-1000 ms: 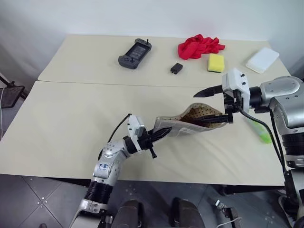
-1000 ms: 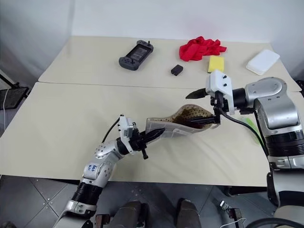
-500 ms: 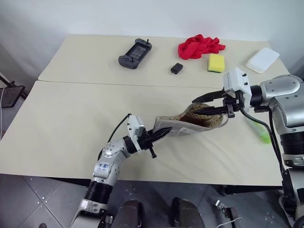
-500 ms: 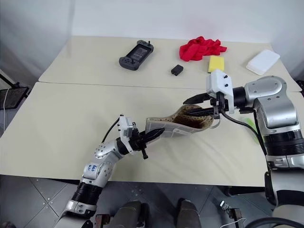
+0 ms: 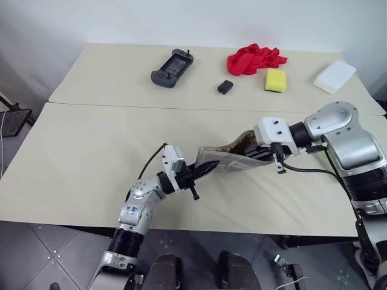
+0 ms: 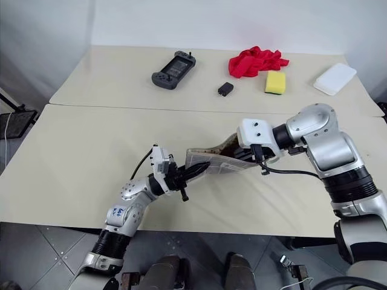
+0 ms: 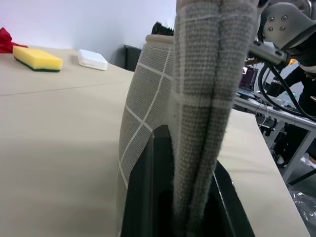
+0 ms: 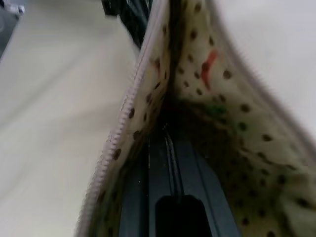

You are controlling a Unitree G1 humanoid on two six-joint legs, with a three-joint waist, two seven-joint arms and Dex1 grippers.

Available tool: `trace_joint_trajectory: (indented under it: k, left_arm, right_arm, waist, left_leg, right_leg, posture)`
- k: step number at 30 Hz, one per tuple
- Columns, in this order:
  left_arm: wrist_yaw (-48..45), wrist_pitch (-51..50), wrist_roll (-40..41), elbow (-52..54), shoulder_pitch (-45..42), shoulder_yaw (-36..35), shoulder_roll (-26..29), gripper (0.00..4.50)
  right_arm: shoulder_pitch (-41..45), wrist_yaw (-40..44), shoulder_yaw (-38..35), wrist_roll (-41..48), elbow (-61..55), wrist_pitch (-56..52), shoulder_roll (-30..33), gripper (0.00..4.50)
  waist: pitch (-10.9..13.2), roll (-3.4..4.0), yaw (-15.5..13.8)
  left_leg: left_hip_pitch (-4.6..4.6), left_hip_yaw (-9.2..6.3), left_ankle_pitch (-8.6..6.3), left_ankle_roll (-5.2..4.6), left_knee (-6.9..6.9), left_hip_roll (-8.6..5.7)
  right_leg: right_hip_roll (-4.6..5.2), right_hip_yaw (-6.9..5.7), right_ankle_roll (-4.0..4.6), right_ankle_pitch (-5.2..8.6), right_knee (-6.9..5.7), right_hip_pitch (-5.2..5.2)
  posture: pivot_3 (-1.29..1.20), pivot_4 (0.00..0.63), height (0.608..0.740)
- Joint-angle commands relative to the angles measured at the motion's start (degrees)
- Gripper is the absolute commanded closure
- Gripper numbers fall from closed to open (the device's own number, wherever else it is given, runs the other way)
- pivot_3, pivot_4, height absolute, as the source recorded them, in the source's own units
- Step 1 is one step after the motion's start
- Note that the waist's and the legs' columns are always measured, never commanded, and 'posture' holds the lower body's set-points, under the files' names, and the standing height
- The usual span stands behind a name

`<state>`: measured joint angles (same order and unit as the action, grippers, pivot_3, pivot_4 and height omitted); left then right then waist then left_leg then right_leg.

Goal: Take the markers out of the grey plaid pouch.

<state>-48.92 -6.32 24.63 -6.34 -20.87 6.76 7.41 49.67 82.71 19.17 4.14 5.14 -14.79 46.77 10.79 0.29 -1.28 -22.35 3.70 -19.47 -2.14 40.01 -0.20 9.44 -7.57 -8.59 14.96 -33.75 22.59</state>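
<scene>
Fabric first: the flat grey plaid pouch (image 5: 227,161) with thin white grid lines hangs above the beige table (image 5: 91,151), pinched at one end by the left gripper (image 5: 202,171), whose black fingers are closed on the cloth. The right gripper (image 6: 242,158) is pushed into the pouch's open mouth, fingers together against the tan dotted lining (image 8: 197,74); whether it holds anything I cannot tell.

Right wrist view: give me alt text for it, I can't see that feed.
The right gripper, fingers shut together, reaches into the open mouth of the grey plaid pouch, between walls of tan dotted lining. A red streak shows deeper in. Pale table lies beside it.
</scene>
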Motion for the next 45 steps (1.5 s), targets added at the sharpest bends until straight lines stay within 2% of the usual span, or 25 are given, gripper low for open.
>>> trace_joint_trajectory:
  k: [1,4,7,13,16,22,29,33,36,38,45]
  left_arm:
    - [-0.5,0.4,-0.1,0.8,-0.2,0.3,-0.4,4.50]
    - [-0.4,0.3,0.0,0.8,-0.3,0.2,-0.4,4.50]
    - [-0.6,0.3,0.0,0.9,-0.1,0.2,-0.2,4.50]
    - [-0.6,0.2,0.1,0.6,-0.3,0.2,-0.3,4.50]
    - [-0.8,0.3,0.0,-0.1,-1.0,0.2,-0.4,4.50]
    - [-1.0,0.4,0.0,-0.8,-1.4,0.4,-0.7,4.50]
    - [-0.8,0.6,0.0,-0.8,-1.2,0.2,-0.8,4.50]
    - [-0.5,0.6,0.0,-0.4,-0.9,0.1,-0.7,4.50]
    - [-0.5,0.6,0.0,-0.3,-0.8,-0.1,-0.5,4.50]
    - [-0.3,0.6,0.0,-0.1,-0.7,-0.4,-0.2,4.50]
    - [0.0,0.1,-0.1,0.8,0.4,-1.1,1.0,4.50]
  right_arm:
    - [1.7,-3.7,1.8,-4.7,0.3,0.4,-1.9,4.48]
    - [2.4,-5.1,1.7,-6.4,-0.7,-2.9,-2.2,4.48]
    - [3.1,-6.0,2.5,-8.0,-1.5,-3.2,-3.0,3.97]
    - [2.7,-4.6,4.6,-9.4,-2.7,-5.2,-3.6,2.12]
    - [2.3,-4.8,6.9,-10.8,-1.1,-5.3,-5.4,1.66]
    - [3.3,-4.6,10.7,-14.8,3.4,-7.3,-9.1,1.66]
    - [3.6,-4.6,11.8,-17.5,5.0,-6.4,-11.0,1.66]
    - [2.9,-3.9,11.7,-17.7,4.7,-5.2,-11.1,2.47]
    - [2.6,-5.6,10.0,-16.8,4.3,-3.6,-11.7,3.56]
    - [2.4,-5.8,7.5,-14.7,3.0,-2.2,-11.5,3.95]
    - [1.1,-4.1,1.2,-9.9,-0.8,1.4,-6.8,3.95]
  waist:
    - [0.0,0.00,0.1]
    - [0.0,0.00,-0.1]
    - [0.0,0.00,0.0]
    - [0.0,0.00,0.0]
    - [0.0,0.00,0.1]
    - [0.0,0.01,0.4]
    - [0.0,0.02,0.9]
    - [0.0,0.02,1.3]
    - [0.0,0.02,1.4]
    - [0.0,0.02,1.4]
    - [0.0,0.01,1.3]
  left_leg:
    - [0.00,0.00,0.00,0.00,0.00,0.00]
    - [0.00,-0.01,0.00,0.00,0.00,0.00]
    - [-0.01,-0.02,0.00,0.00,0.00,-0.01]
    - [0.00,0.00,0.00,0.00,0.00,-0.02]
    - [0.00,0.01,0.00,0.00,0.00,-0.02]
    - [0.02,0.02,0.00,0.01,0.00,-0.03]
    - [0.04,0.01,0.01,0.02,0.00,-0.02]
    - [0.04,0.00,0.01,0.02,0.00,-0.03]
    - [0.05,0.00,0.01,0.02,-0.01,-0.02]
    - [0.05,0.00,0.01,0.03,-0.01,-0.02]
    - [0.04,0.00,0.01,0.02,-0.01,-0.02]
  right_leg:
    - [0.00,0.00,0.00,0.00,0.00,0.01]
    - [-0.01,0.00,0.00,0.00,-0.01,0.01]
    - [0.00,0.00,0.00,0.00,0.00,0.00]
    - [-0.02,0.00,0.00,0.00,0.00,0.00]
    - [-0.03,0.00,0.00,0.00,-0.01,0.00]
    - [-0.06,0.01,0.00,0.00,-0.03,-0.01]
    - [-0.07,0.00,0.00,0.00,-0.04,-0.01]
    - [-0.07,0.00,0.00,0.00,-0.04,-0.02]
    - [-0.08,0.00,0.00,0.00,-0.04,-0.02]
    - [-0.08,0.01,0.00,0.00,-0.04,-0.02]
    - [-0.06,0.02,0.00,0.00,-0.02,-0.02]
  posture:
    - [0.00,0.150,0.740]
    - [0.00,0.150,0.740]
    - [0.00,0.150,0.740]
    - [0.00,0.150,0.740]
    - [0.00,0.150,0.740]
    - [0.00,0.150,0.740]
    - [0.00,0.150,0.740]
    - [0.00,0.150,0.740]
    - [0.00,0.150,0.740]
    - [0.00,0.150,0.740]
    - [0.00,0.150,0.740]
